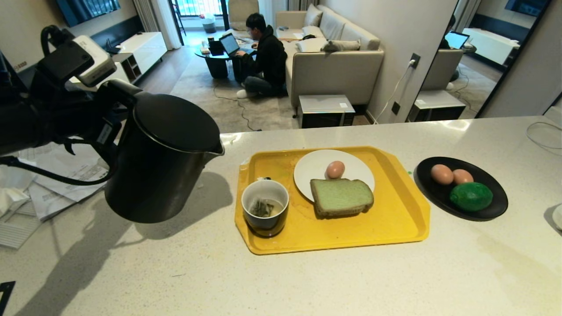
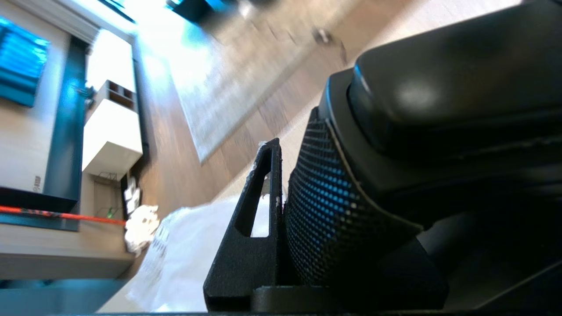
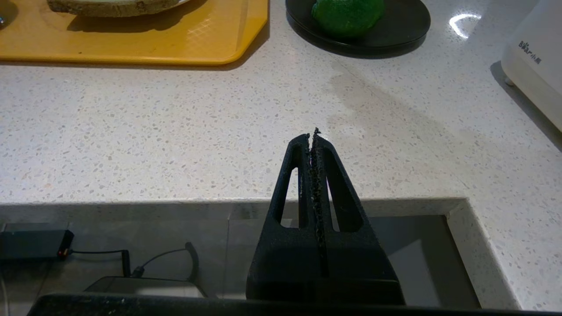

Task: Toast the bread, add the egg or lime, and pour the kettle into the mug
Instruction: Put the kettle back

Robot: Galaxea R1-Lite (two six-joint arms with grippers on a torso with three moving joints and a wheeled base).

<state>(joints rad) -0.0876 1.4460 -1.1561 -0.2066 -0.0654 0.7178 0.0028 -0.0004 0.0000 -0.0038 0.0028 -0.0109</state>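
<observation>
Speckled pale counter [image 1: 307, 281]; yellow tray [image 1: 395, 219] bearing mug [image 1: 265, 213], white plate [image 1: 316, 169] with bread [image 1: 341, 197] and egg [image 1: 335, 169]. Black kettle [image 1: 162, 153] hangs left of tray, its handle pinched by left claw [image 2: 281, 193]. Right claw [image 3: 314, 140] pressed together at counter's near edge.

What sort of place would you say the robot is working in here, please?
Most likely a home: an open kitchen counter facing a living room. A breakfast tray with bread, an egg and a mug sits on it, and a sofa stands beyond.

Matt black kettle [image 1: 162, 162], speckled stone counter [image 1: 307, 281]
</observation>
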